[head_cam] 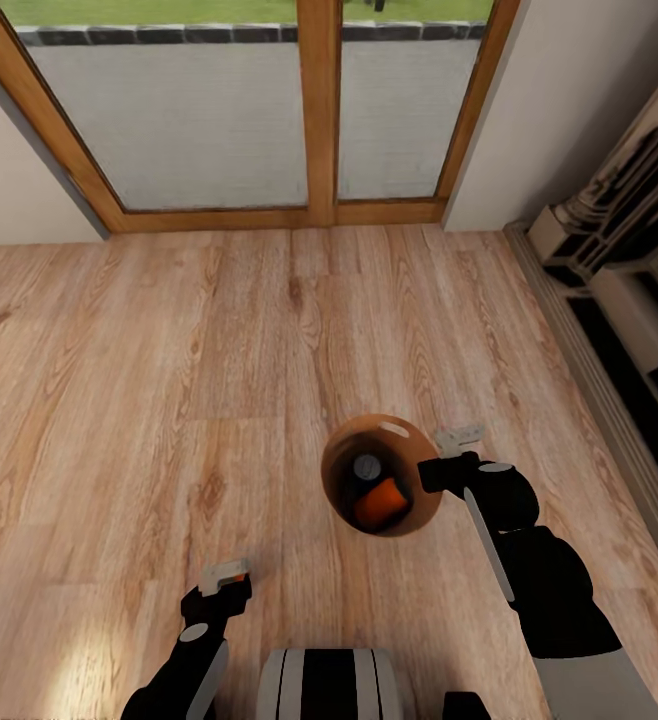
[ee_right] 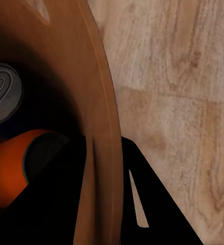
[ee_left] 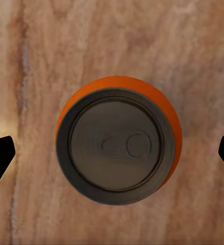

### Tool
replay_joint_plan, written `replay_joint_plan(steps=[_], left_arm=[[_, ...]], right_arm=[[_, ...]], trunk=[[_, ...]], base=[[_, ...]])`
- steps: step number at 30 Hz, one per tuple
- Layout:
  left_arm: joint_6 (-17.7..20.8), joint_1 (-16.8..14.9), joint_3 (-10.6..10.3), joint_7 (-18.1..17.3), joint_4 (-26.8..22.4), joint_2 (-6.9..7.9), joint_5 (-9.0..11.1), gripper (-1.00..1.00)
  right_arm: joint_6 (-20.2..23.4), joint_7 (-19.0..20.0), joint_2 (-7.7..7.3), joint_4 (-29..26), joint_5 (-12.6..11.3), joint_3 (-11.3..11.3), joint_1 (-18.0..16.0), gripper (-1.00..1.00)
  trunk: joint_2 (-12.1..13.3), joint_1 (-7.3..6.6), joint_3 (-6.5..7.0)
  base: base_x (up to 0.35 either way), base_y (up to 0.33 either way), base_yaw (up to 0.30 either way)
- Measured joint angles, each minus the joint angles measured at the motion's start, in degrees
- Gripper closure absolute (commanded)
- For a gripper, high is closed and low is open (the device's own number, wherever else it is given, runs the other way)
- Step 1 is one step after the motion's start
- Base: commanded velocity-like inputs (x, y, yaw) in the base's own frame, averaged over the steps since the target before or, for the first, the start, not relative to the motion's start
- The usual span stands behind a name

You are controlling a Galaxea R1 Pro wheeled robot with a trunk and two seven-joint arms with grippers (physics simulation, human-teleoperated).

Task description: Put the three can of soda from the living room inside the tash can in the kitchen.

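Right gripper pinched the bin wall, two cans inside | left gripper open astride third can on floor, near left | advice: descend centred, close squarely, then lift.

- Light wood plank floor stretched out under me.
- Wood-framed glass doors stood ahead, with grass beyond them.
- A pale wall rose beside them.
- A pale stepped surround ran along my right.
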Motion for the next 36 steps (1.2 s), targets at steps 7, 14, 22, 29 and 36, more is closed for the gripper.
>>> replay_joint_plan(steps=[7,14,22,29,36], left_arm=[[0.0,0.0,0.1,0.0,0.0,0.0,0.0,-1.0],[0.0,0.0,0.1,0.0,0.0,0.0,0.0,-1.0],[0.0,0.0,0.1,-0.1,0.0,0.01,0.0,-1.0],[0.0,0.0,0.1,0.0,0.0,0.0,0.0,-1.0],[0.0,0.0,0.1,0.0,0.0,0.01,0.0,-1.0]], right_arm=[[0.0,0.0,-0.02,0.0,-0.1,0.1,-1.8,1.0],[0.0,0.0,-0.03,0.0,0.1,0.1,-2.0,1.0],[0.0,0.0,-0.01,0.0,-0.1,0.1,-2.1,1.0],[0.0,0.0,0.02,0.0,0.1,0.1,-2.1,1.0],[0.0,0.0,0.03,0.0,0.1,0.2,-2.1,1.0]], trunk=[[0.0,0.0,0.0],[0.0,0.0,0.0],[0.0,0.0,-0.01],[0.0,0.0,0.0],[0.0,0.0,0.0]], base=[[-0.006,0.0,0.0],[0.0,0.0,0.0],[0.05,0.0,0.0],[0.06,0.0,0.0],[0.007,0.0,0.0]])
